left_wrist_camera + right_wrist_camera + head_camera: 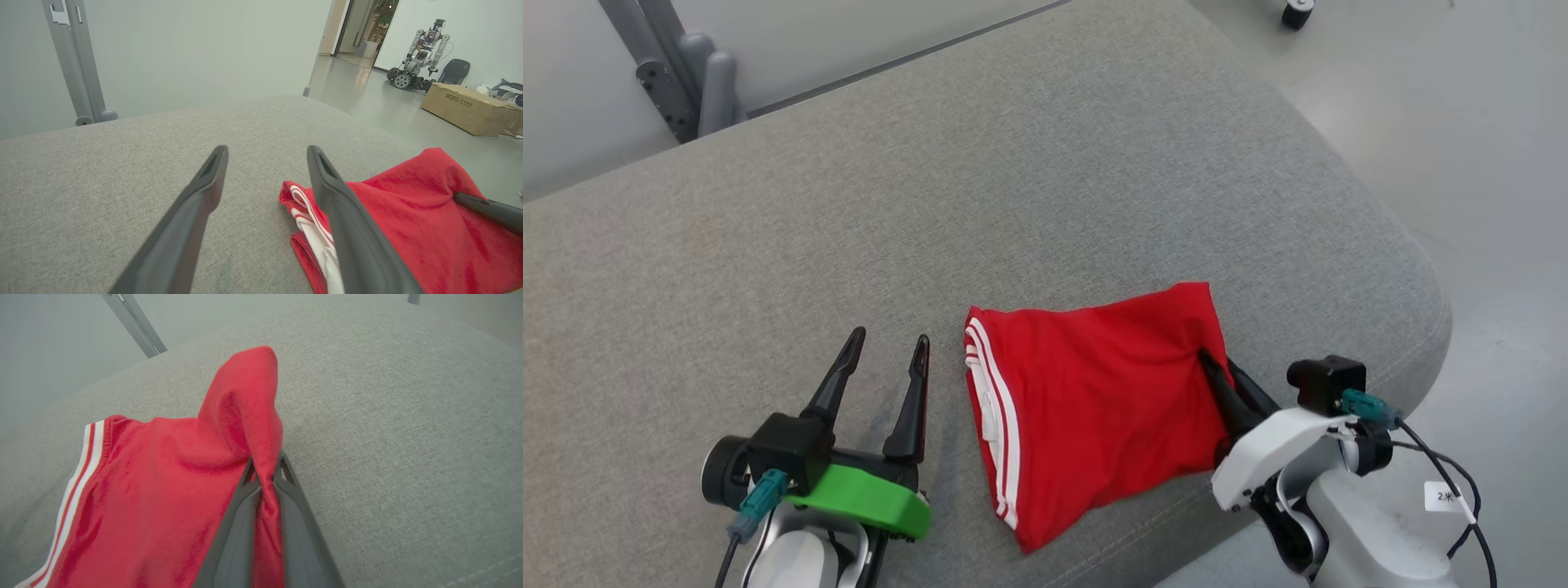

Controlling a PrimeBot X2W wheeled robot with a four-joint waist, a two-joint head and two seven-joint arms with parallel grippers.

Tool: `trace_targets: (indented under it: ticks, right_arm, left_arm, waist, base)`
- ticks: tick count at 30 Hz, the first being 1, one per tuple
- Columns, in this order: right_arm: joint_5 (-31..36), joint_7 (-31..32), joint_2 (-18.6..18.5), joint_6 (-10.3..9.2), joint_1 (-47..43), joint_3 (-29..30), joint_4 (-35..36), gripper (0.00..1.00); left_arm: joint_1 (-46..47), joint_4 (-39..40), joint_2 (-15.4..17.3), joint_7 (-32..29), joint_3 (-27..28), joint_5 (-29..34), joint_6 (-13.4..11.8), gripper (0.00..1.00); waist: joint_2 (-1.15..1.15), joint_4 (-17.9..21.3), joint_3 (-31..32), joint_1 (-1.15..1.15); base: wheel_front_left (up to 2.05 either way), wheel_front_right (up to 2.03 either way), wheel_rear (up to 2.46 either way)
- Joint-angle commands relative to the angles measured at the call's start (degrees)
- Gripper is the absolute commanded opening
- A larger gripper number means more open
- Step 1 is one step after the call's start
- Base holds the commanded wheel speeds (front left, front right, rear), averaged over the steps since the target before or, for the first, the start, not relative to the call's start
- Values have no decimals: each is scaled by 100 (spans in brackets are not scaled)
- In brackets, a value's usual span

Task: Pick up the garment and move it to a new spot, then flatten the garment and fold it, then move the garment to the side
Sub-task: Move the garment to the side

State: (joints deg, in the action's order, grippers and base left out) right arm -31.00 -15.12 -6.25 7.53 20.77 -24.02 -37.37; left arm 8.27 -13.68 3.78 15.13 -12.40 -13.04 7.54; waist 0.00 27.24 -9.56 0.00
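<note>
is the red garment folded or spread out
Folded: the garment lies as a compact bundle, layers stacked at its striped edge; the right hand pinches its other side.

Grey fabric cushion (pixel 1029 163) with a folded, white-striped red garment (pixel 1094 392) by its near right edge.

Cable tag (pixel 1446 496) reads "2米"; lettering on cardboard box (pixel 466 108) is blurred.
</note>
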Motion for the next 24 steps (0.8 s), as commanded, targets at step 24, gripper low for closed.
trace_targets:
  ticks: [24]
  right_arm:
    - [1657, -2, -1369, -9, 2980, 2875, -1604, 0]
  left_arm:
    - [891, 784, 790, -2, -270, 471, -12, 100]
  waist:
    - [0, -1740, -1936, 0]
  base:
    - [0, 0, 0]
